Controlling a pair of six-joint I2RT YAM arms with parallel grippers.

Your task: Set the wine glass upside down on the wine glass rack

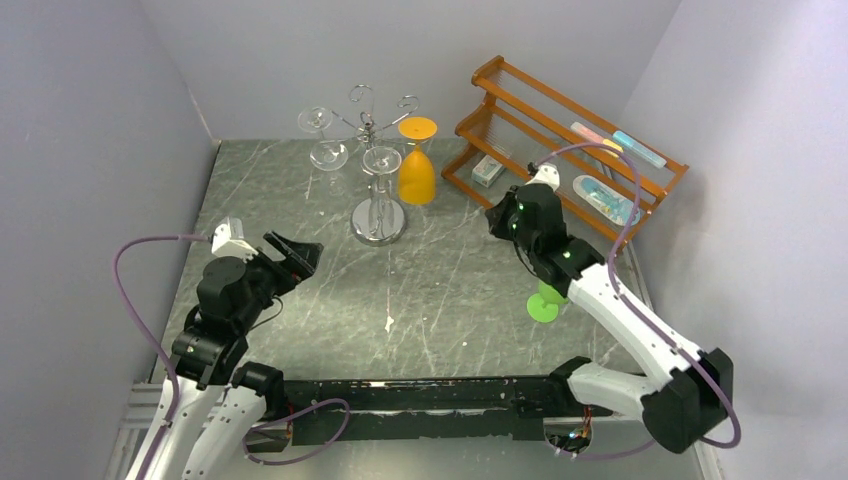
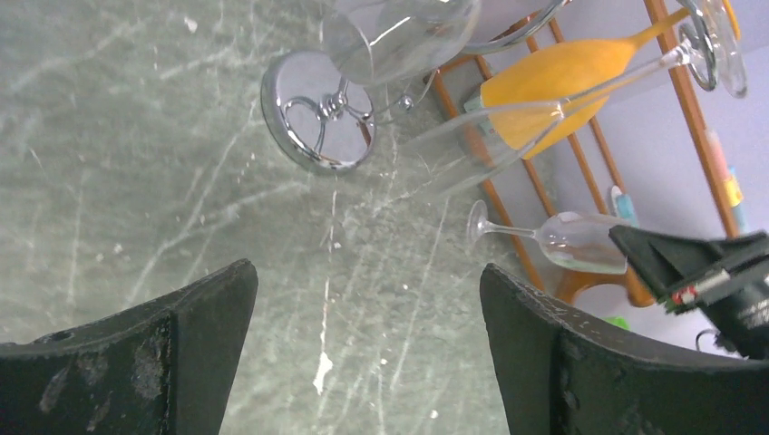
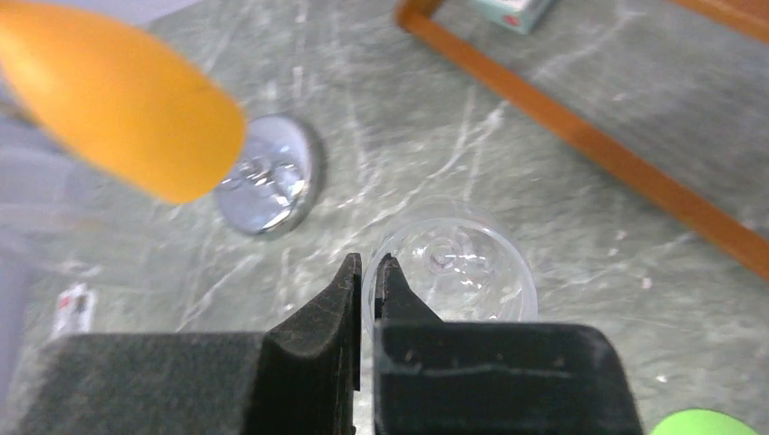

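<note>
1. Looking at the marble table [image 1: 440,300] first: chrome wine glass rack [image 1: 378,222] at the back middle, orange wooden shelf [image 1: 520,105] back right.
2. Left gripper [image 2: 367,272]: parked over the left side, spread wide, holding nothing. Fine to leave there.
3. Right gripper [image 3: 367,281]: pinched tight on the rim of the clear wine glass [image 3: 458,263], bowl up, just in front of the shelf. Lifted off the table.
4. Probably best to move slowly, roll the wrist over, then slide the stem into what looks like a free curled arm [image 1: 362,95], foot resting on top.
5. Worth steering clear of the orange glass [image 1: 417,170]; thin rim pinch, easy to lose.
</note>
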